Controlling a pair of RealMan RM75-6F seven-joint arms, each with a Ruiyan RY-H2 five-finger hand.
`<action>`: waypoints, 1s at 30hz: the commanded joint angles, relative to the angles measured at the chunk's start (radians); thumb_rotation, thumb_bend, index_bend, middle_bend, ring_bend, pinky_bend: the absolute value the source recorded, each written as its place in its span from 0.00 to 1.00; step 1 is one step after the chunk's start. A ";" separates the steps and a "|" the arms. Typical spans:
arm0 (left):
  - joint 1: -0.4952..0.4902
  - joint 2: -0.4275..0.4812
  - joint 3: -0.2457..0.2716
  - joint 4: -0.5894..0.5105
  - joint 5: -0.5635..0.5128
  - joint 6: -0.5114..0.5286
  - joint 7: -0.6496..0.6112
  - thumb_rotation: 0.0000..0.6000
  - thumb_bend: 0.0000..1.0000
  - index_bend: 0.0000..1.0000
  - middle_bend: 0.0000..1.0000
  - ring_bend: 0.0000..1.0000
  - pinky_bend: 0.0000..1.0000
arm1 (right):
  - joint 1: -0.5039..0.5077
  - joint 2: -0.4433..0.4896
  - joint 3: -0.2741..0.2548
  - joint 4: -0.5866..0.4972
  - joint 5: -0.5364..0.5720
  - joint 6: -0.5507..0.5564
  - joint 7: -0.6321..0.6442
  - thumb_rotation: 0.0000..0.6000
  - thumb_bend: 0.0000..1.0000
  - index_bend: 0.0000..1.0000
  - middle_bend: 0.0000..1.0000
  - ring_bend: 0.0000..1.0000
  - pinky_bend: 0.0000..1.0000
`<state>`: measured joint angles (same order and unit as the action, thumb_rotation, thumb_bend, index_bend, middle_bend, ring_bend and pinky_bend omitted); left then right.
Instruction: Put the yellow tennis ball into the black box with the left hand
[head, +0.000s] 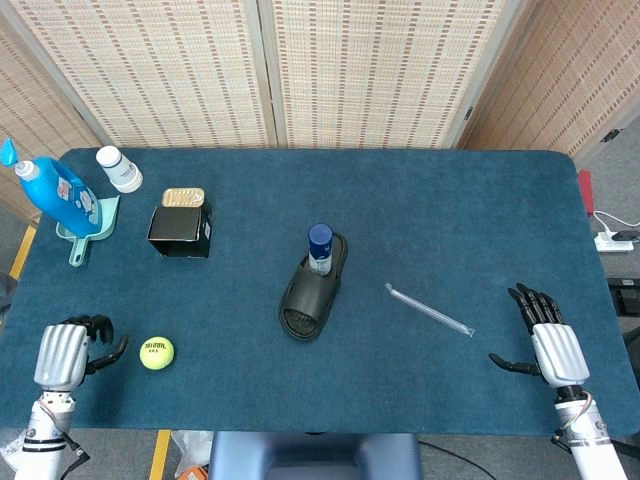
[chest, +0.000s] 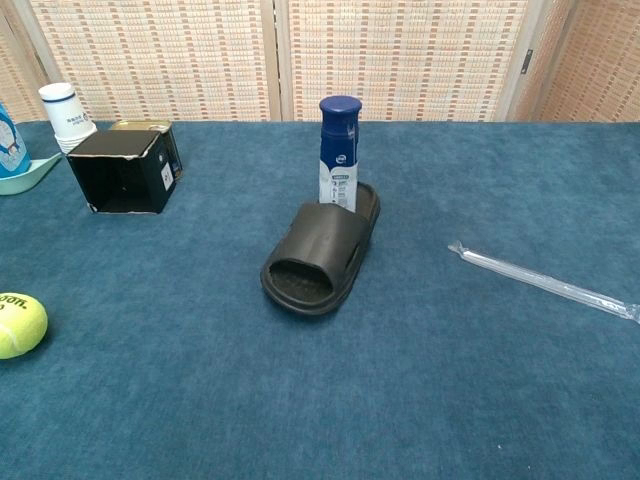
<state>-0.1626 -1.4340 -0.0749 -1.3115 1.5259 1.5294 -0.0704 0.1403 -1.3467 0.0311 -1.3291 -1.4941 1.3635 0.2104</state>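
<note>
The yellow tennis ball (head: 157, 352) lies on the blue tabletop near the front left edge; the chest view shows the ball (chest: 18, 325) at its left border. The black box (head: 180, 230) stands behind it, its open side facing front, and the chest view has the box (chest: 125, 170) at upper left. My left hand (head: 62, 355) hovers just left of the ball, apart from it, fingers bent forward, thumb pointing at the ball, holding nothing. My right hand (head: 545, 340) hovers spread at the front right, empty. Neither hand shows in the chest view.
A black slipper (head: 313, 285) with a blue-capped bottle (head: 320, 247) standing on its heel sits mid-table. A wrapped straw (head: 428, 308) lies to its right. A tin can (head: 183, 197) sits behind the box; a blue detergent bottle (head: 55, 190) and a stack of white paper cups stand far left.
</note>
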 joint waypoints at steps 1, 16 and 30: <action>0.044 0.019 0.073 -0.022 0.013 -0.017 0.036 0.99 0.43 1.00 1.00 1.00 1.00 | -0.001 0.002 -0.001 0.001 -0.002 0.000 0.004 1.00 0.00 0.00 0.00 0.00 0.00; 0.210 -0.241 0.232 0.337 0.135 0.096 0.042 1.00 0.67 1.00 1.00 1.00 1.00 | 0.000 0.003 -0.006 0.002 -0.009 -0.002 0.005 1.00 0.00 0.00 0.00 0.00 0.00; 0.170 -0.326 0.219 0.346 0.172 0.047 0.060 1.00 0.68 1.00 1.00 1.00 1.00 | 0.001 0.008 -0.005 0.005 -0.005 -0.008 0.019 1.00 0.00 0.00 0.00 0.00 0.00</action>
<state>0.0159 -1.7518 0.1524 -0.9708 1.7063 1.5927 -0.0120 0.1423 -1.3398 0.0253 -1.3243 -1.5000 1.3546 0.2272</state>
